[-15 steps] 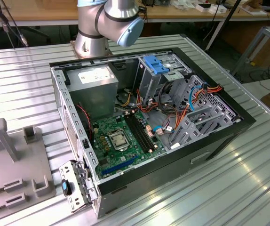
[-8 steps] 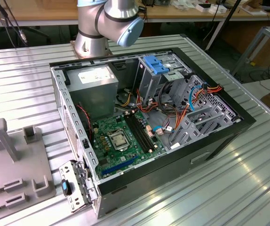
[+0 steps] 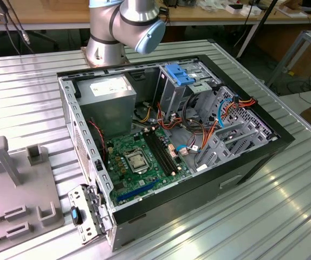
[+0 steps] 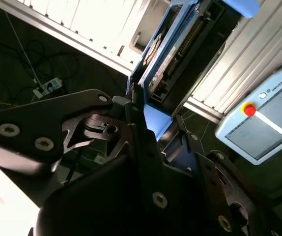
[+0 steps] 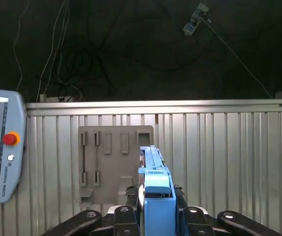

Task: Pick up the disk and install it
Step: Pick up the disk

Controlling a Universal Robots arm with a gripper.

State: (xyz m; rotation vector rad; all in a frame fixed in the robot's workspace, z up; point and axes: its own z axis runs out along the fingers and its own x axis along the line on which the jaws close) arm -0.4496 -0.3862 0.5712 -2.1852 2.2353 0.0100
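One black computer case (image 3: 199,197) lies on the ribbed metal counter (image 3: 285,206) in the exterior view. In the second wrist view the jaws are clamped on the dark grey, blue-railed disk (image 4: 163,54). In the first wrist view the disk (image 5: 153,194) stands edge-on between them, a grey slotted plate (image 5: 112,167) beyond.

An open black metal computer case (image 3: 199,197) is lying on a ribbed aluminium table (image 3: 285,216), a silver-and-blue robot arm (image 3: 112,27) standing just beyond it.
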